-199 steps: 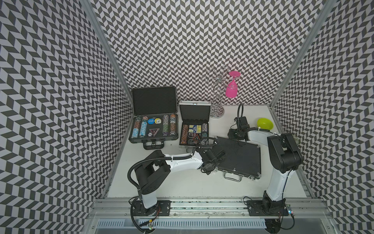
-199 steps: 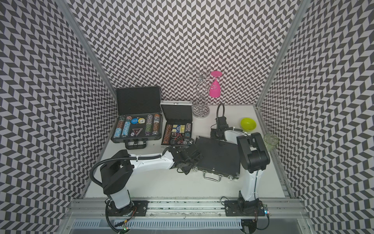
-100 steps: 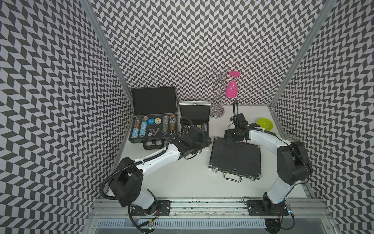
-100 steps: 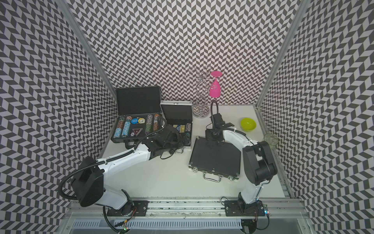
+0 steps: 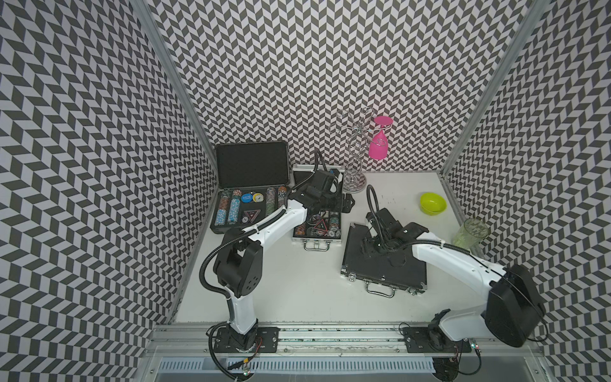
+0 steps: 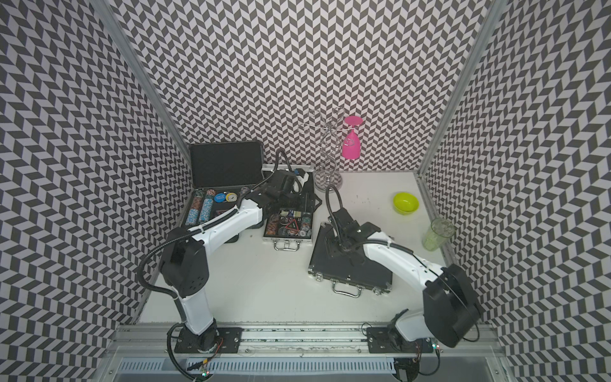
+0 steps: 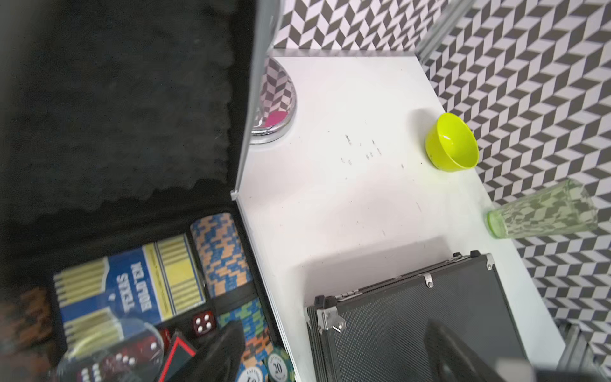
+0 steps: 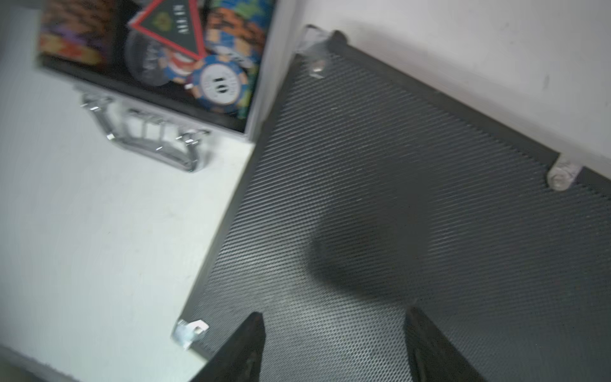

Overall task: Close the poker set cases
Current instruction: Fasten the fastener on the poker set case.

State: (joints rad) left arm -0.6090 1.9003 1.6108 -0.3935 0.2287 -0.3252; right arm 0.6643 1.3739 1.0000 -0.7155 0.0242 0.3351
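Two-armed, hovering with jaws spread, pinching nothing: left gripper point(image 7: 334, 327) at open small case point(image 5: 317, 238), frame centre; right gripper point(image 8: 334, 314) over shut case point(image 5: 386, 268), right of centre. Also showing big case point(image 5: 253, 165) open, left of centre.

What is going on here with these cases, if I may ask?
The poker cases are being closed. The black case in front on the right is shut, with the open right gripper over it. The left gripper, also open, is at the raised lid of the small silver case, whose chips show. The large black case at the back left is open too.
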